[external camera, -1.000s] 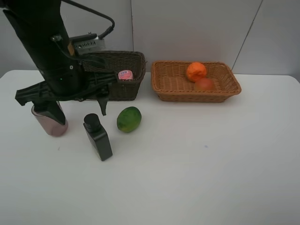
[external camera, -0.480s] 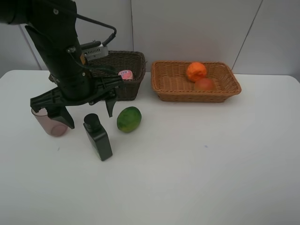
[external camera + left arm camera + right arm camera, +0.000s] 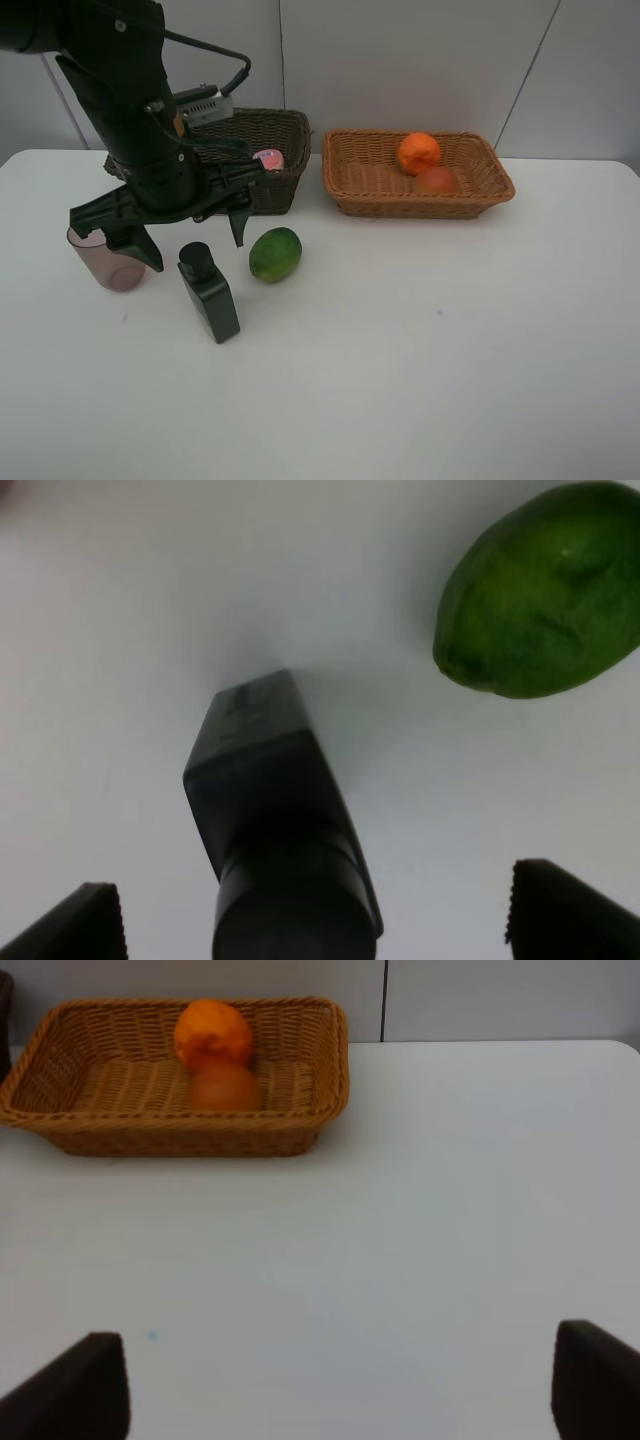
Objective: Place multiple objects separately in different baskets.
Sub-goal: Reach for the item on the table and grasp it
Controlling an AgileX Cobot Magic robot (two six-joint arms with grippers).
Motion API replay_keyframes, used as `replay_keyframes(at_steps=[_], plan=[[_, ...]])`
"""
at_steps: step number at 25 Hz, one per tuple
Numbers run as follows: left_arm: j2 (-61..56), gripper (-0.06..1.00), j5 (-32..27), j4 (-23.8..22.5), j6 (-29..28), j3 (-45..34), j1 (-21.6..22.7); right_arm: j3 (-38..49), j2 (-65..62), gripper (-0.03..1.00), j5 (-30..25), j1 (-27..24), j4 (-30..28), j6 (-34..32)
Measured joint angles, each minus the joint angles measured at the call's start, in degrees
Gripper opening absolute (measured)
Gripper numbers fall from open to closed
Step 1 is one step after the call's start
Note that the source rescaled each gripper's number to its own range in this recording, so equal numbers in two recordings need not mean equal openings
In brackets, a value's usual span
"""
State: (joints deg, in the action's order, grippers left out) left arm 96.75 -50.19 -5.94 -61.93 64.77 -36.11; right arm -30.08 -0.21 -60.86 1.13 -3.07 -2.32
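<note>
The nearest part of the white table (image 3: 450,400) is bare, matte and evenly lit, marked only by 1 tiny dark speck (image 3: 438,312). Farther in on the left, the blackish-green flat bottle (image 3: 210,297) stands on its base with its black cap up. Just beside it, toward the middle, the green oval fruit (image 3: 275,254) lies on the surface, apart from the bottle. On the bottle's other side stands the translucent mauve cup (image 3: 108,268), upright and partly hidden by the arm.

The left gripper (image 3: 195,251) hangs over the bottle with its jaws spread wide and nothing clamped. In the left wrist view the cap sits between the 2 fingertips (image 3: 70,930), clear of both.

Behind these, at the table's back edge, are 2 wicker baskets side by side with a small gap between them. The deep dark brown basket (image 3: 290,125) on the left holds the pink white-capped bottle (image 3: 267,158). The shallower light tan basket (image 3: 345,190) on the right holds the orange (image 3: 419,152) and, touching it on the near side, the red-orange fruit (image 3: 437,180).

The right gripper (image 3: 345,1390) shows only in its own wrist view, jaws wide apart over bare table, gripping nothing, facing the tan basket.

Behind the table is a pale grey panelled wall (image 3: 400,60) with thin dark seams.
</note>
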Motion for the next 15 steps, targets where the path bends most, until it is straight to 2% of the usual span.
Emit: replay_keyframes(at_steps=[9, 15], plan=[[0.00, 0.98, -0.01, -0.19, -0.18, -0.56, 0.00, 0.00, 0.00, 0.87, 0.00, 0.00, 0.00, 0.00], [0.45, 0.98, 5.19, -0.14, -2.21, -6.13, 0.00, 0.00, 0.00, 0.87, 0.00, 0.00, 0.00, 0.00]])
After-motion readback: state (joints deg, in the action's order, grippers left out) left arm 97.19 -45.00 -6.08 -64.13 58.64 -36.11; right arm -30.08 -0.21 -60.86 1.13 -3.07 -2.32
